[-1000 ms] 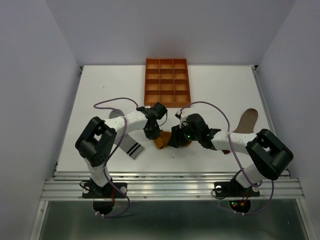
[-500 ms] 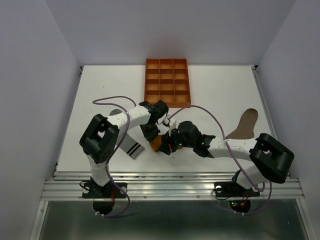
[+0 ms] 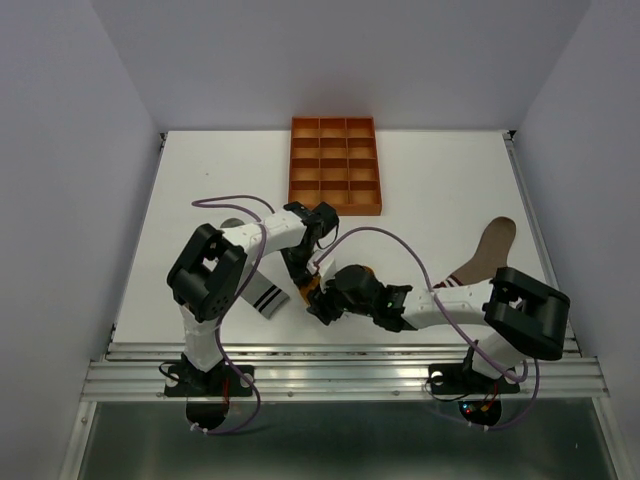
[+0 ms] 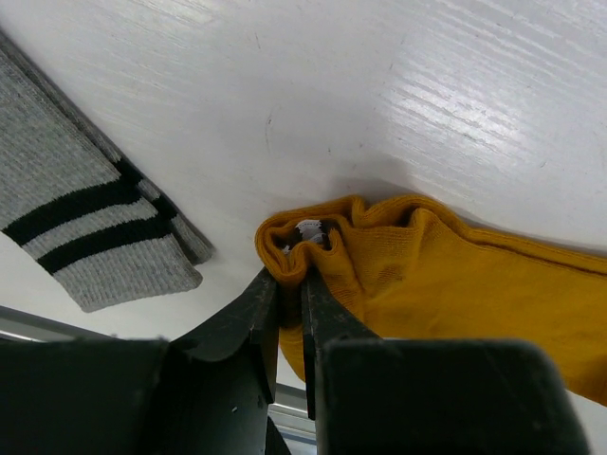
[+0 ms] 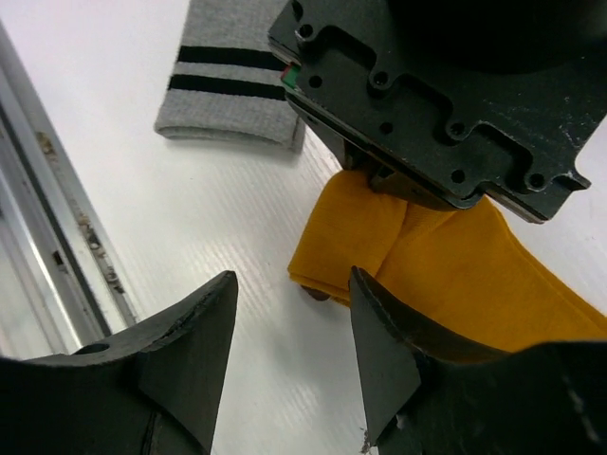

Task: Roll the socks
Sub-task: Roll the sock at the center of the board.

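The mustard yellow sock lies folded on the white table between both grippers. My left gripper is shut on its bunched edge. In the top view the left gripper and right gripper cover most of the sock. My right gripper is open and empty, low over the table just beside the sock's folded corner. The grey sock with black stripes lies flat just left of the grippers and shows in both wrist views. The taupe-brown sock lies at the right.
The orange compartmented tray stands at the back middle of the table. The metal rail of the table's near edge runs close beside my right gripper. The left gripper's black body hangs right above the sock in the right wrist view.
My right gripper has moved left and toward the near edge, to the sock's near-left corner. My left gripper has shifted a little nearer, still holding the mustard sock.
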`<action>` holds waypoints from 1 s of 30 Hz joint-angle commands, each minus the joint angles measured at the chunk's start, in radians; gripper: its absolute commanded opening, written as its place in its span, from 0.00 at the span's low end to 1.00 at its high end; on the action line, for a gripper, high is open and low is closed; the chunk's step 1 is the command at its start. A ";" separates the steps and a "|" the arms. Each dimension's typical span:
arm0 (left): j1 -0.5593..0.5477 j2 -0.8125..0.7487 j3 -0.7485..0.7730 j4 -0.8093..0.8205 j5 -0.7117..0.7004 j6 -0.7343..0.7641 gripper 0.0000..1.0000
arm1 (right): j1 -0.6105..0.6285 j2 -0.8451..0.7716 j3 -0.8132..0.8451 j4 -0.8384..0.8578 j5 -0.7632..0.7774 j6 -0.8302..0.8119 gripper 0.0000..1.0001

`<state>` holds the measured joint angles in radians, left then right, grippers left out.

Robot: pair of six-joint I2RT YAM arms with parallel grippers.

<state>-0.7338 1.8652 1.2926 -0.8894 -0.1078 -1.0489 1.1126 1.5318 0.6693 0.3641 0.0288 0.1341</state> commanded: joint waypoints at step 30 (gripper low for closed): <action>0.000 -0.041 -0.024 -0.005 0.053 0.003 0.00 | 0.127 0.223 0.182 -0.146 0.442 -0.103 0.47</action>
<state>-0.7334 1.8652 1.2896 -0.8814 -0.0662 -1.0409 1.2320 1.7264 0.8188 0.2619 0.3904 0.0299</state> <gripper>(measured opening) 0.214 0.485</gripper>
